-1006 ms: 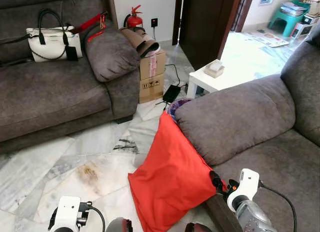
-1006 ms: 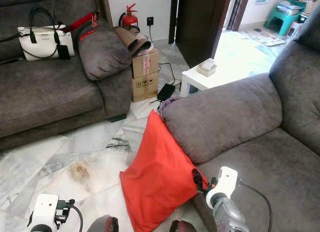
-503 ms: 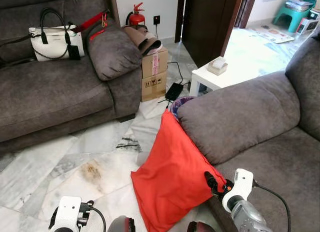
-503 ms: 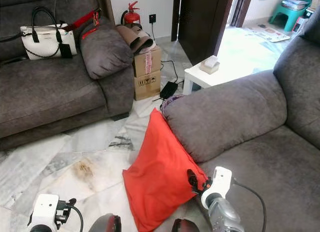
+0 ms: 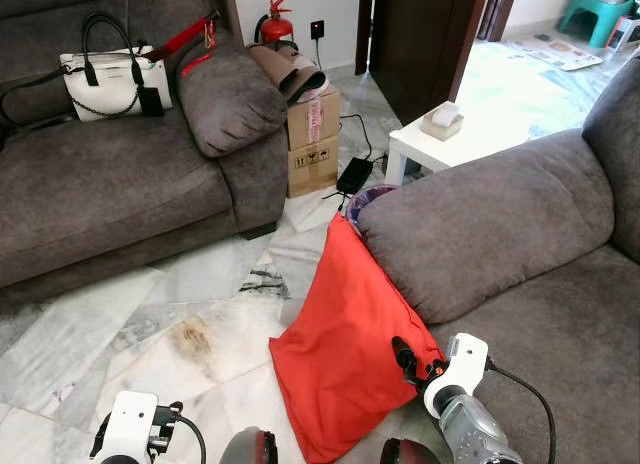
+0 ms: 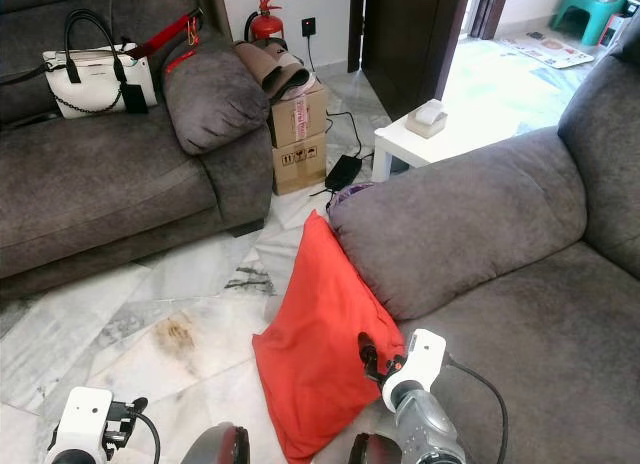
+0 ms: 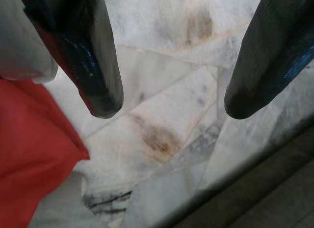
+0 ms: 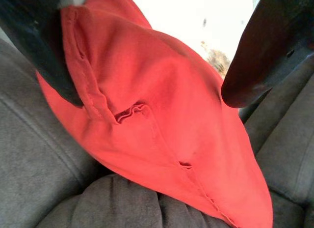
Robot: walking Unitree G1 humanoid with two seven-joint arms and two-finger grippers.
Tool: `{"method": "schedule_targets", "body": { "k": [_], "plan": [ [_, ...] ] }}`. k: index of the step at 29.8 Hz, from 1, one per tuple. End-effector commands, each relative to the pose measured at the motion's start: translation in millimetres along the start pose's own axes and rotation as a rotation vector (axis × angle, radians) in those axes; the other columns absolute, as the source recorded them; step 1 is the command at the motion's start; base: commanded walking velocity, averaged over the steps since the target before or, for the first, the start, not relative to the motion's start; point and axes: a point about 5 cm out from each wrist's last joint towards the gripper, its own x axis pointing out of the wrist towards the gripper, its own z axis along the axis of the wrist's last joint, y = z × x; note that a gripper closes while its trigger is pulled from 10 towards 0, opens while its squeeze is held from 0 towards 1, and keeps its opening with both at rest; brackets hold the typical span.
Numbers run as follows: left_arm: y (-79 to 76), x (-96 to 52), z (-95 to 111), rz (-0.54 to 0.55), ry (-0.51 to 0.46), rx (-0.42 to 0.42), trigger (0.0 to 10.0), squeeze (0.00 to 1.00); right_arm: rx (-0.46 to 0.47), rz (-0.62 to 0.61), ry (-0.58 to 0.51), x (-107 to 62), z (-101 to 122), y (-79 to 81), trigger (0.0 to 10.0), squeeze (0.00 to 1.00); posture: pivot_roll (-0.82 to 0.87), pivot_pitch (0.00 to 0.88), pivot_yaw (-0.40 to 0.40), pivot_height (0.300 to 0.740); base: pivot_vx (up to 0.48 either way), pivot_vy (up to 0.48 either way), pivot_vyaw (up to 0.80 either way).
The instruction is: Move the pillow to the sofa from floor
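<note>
Right gripper (image 8: 147, 56) now closer to pillow edge | fingers spread, unclosed | red pillow (image 5: 345, 354) on floor against sofa (image 5: 480, 234), long axis leaning upward | left gripper (image 7: 169, 66) open, farther

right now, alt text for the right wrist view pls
A red pillow lies between the right gripper's two open black fingers, its seam edge beside one of them. Grey sofa upholstery surrounds the pillow.
</note>
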Motion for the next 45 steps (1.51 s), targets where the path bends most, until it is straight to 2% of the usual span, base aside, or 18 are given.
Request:
{"method": "schedule_targets", "body": {
  "k": [1, 4, 5, 7, 26, 36, 45],
  "plan": [
    [3.6, -2.8, -2.3, -0.007, 0.016, 0.024, 10.0, 0.00, 0.003, -0.005, 0.015, 1.5, -5.0, 5.5, 10.0, 0.00, 0.24, 0.165, 0.067, 0.618, 0.000, 0.000, 0.00],
    [5.1, -3.7, -1.0, -0.004, 0.011, 0.028, 10.0, 0.00, -0.038, -0.033, 0.017, 1.6, -6.5, 5.9, 10.0, 0.00, 0.25, 0.168, 0.069, 0.618, 0.000, 0.000, 0.00],
    [5.3, -3.9, -0.8, -0.003, 0.010, 0.029, 10.0, 0.00, -0.041, -0.039, 0.011, 1.7, -6.0, 5.8, 4.8, 0.00, 0.25, 0.169, 0.069, 0.618, 0.000, 0.000, 0.00],
    [5.6, -5.0, -0.6, -0.002, 0.009, 0.030, 10.0, 0.00, -0.039, -0.058, -0.009, 1.6, -4.3, 5.0, 0.0, 0.00, 0.26, 0.173, 0.070, 0.618, 0.000, 0.000, 0.00],
    [1.8, -7.1, 3.0, -0.011, -0.001, 0.014, 10.0, 0.00, -0.009, -0.057, -0.043, 2.6, -1.0, 7.1, 0.0, 0.00, 0.26, 0.177, 0.066, 0.618, 0.000, 0.000, 0.00],
    [-0.7, -5.9, 5.8, -0.022, -0.012, -0.001, 10.0, 0.00, 0.007, -0.001, -0.029, 3.9, -4.0, 13.9, 0.0, 0.00, 0.25, 0.175, 0.059, 0.618, 0.000, 0.000, 0.00],
    [-4.5, -3.9, 7.3, -0.024, -0.019, -0.013, 10.0, 0.00, -0.024, -0.011, -0.020, 3.4, -3.6, 11.7, 0.0, 0.00, 0.25, 0.171, 0.044, 0.618, 0.000, 0.000, 0.00]
  ]
}}
